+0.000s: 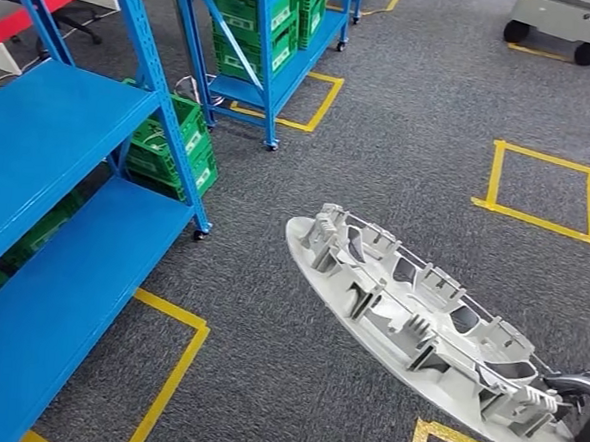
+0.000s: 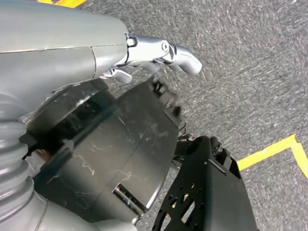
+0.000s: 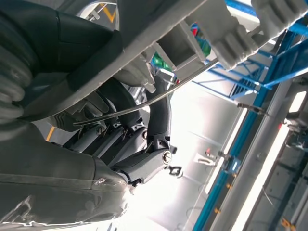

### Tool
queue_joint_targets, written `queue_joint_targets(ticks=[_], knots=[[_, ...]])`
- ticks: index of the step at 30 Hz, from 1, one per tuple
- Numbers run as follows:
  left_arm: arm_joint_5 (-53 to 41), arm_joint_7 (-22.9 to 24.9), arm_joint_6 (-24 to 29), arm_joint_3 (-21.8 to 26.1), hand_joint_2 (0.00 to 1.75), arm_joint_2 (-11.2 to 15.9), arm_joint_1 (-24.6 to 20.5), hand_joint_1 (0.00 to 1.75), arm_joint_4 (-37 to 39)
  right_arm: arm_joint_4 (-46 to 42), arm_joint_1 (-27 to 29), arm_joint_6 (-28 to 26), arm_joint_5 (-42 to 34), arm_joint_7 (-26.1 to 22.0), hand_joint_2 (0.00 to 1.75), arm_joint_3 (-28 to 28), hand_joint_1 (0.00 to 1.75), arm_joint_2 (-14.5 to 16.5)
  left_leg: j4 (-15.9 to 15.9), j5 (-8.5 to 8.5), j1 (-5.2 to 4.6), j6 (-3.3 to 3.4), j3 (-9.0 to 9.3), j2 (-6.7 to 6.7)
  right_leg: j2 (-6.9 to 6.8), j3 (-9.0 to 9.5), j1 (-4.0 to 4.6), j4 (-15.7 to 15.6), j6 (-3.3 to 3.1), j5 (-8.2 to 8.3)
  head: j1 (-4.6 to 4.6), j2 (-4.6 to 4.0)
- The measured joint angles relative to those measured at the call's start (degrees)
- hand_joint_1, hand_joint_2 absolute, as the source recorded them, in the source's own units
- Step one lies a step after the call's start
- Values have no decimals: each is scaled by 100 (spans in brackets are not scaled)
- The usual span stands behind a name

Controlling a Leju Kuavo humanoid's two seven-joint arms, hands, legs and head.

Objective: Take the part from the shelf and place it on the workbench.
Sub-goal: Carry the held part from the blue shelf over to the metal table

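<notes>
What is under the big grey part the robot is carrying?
Under the part lie grey carpet floor and a yellow tape corner. The floor directly beneath it is covered.

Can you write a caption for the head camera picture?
Right hand carries the grey part over carpet, beside blue shelves.

Right hand [image 1: 580, 391]: enters the head view at the lower right corner, dark fingers curled around the near end of the grey part [image 1: 422, 319], which it holds out forward and to the left, above the floor. Right wrist view: dark fingers [image 3: 160, 120] hook up over the part's thin rim, grey thumb below; grip closed on the rim.

Left hand [image 2: 160, 50]: seen from the left wrist view, arm hanging, camera looking at the floor. Silver fingers [image 2: 181, 55] extended and slightly bent, nothing between them, touching nothing
</notes>
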Motion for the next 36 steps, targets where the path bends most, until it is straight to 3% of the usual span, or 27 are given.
queue_joint_targets(ticks=[2,4,6,8,9,10,11,12,14,15,17,18,20,22,23,24,25,27,28,29,31,33,34,36], knots=[[180,42,108,-107,175,24,-30,0,38,-18,12,-5,3,-18,175,-8,175,6,-78,-35,7,23,-3,65,96,-100,-8,33,68,32,1,0],[352,102,194,-248,175,57,-50,0,58,-33,27,-7,12,-21,175,-20,175,15,-101,-21,14,73,-25,187,-94,-239,-2,197,126,-65,22,1],[472,171,253,-387,175,97,-50,0,77,-41,29,-7,31,-23,175,-28,175,23,-111,-4,7,115,-38,325,-408,-525,11,802,169,-400,50,2],[564,251,293,-516,175,145,-47,0,96,-42,25,-6,47,-18,175,-30,175,27,-108,3,-9,134,-56,474,-504,-862,9,1554,197,-717,55,1],[607,285,309,-576,175,169,-46,0,102,-42,28,-5,52,-10,175,-31,175,29,-107,6,-14,138,-63,548,-512,-927,9,1725,201,-745,56,1],[651,317,321,-636,175,190,-47,0,106,-42,31,-5,55,-2,175,-33,175,31,-107,8,-20,139,-65,619,-522,-873,9,1664,198,-664,56,1],[681,344,331,-692,175,208,-49,0,108,-44,33,-4,58,5,175,-37,175,32,-106,8,-24,139,-61,686,-554,-700,11,1373,187,-495,56,1],[700,362,336,-742,175,222,-51,0,109,-49,34,-4,60,8,175,-42,175,34,-106,6,-30,135,-51,744,-645,-454,17,947,172,-302,57,1],[710,380,340,-822,175,248,-54,0,111,-62,24,-3,63,9,175,-54,175,36,-91,0,-60,106,-43,847,-840,-66,54,237,118,-78,55,0],[711,382,341,-853,175,260,-54,0,112,-67,21,-3,63,10,175,-59,175,37,-84,2,-73,84,-45,893,-889,6,72,87,85,-51,53,0],[711,385,344,-899,175,278,-59,0,114,-72,31,-2,66,13,175,-67,175,41,-84,16,-77,30,-48,994,-799,-34,86,55,10,-33,50,0],[711,385,347,-917,175,284,-65,0,114,-75,40,-3,67,14,175,-70,175,44,-67,-9,-69,-5,-54,975,-744,-51,80,44,-27,-11,50,0],[711,384,352,-944,175,293,-75,0,114,-84,39,-3,71,15,175,-76,175,50,220,-239,-51,-72,-174,747,-637,-66,56,18,-109,46,41,0],[720,384,352,-960,175,307,-72,0,116,-87,31,-2,73,14,175,-77,175,58,955,-645,-40,-103,-505,478,-523,-101,46,14,-156,94,36,0],[743,387,345,-971,175,315,-70,0,117,-87,30,-3,76,11,175,-78,175,62,1331,-794,-39,-106,-681,429,-456,-124,47,15,-163,110,38,0],[775,390,331,-990,175,325,-70,0,119,-87,31,-4,81,5,175,-78,175,66,1555,-839,-39,-105,-791,409,-386,-143,47,16,-161,124,39,0],[816,393,315,-1014,175,334,-72,0,121,-87,30,-5,89,-3,175,-79,175,67,1566,-767,-36,-101,-800,399,-312,-155,47,18,-155,136,38,0],[883,397,288,-1068,175,354,-81,0,122,-87,29,-7,107,-23,175,-79,175,73,994,-380,-17,-88,-518,314,-158,-166,40,23,-130,155,38,0],[898,398,282,-1091,175,361,-85,0,124,-87,25,-7,115,-31,175,-79,175,77,591,-198,3,-82,-321,159,-85,-180,43,41,-110,160,37,0],[907,398,279,-1113,175,368,-92,0,126,-88,19,-8,121,-36,175,-79,175,80,257,-90,27,-78,-163,18,-16,-209,46,69,-89,164,42,0],[913,403,273,-1149,175,377,-101,0,133,-91,7,-11,128,-42,175,-79,175,84,-19,-58,41,-54,-52,-147,113,-294,36,111,-26,185,42,0],[915,407,273,-1171,175,383,-111,0,137,-95,13,-15,131,-45,175,-79,175,88,-42,-46,27,10,-59,-13,197,-385,5,119,46,214,38,0],[915,407,273,-1179,175,384,-115,0,138,-96,16,-16,131,-45,175,-79,175,90,-57,-30,26,46,-58,64,109,-439,5,180,75,169,50,0],[915,407,274,-1190,175,386,-115,0,141,-98,6,-17,133,-46,175,-80,175,91,-84,-11,28,102,-58,231,-225,-658,16,624,124,-126,79,0]])
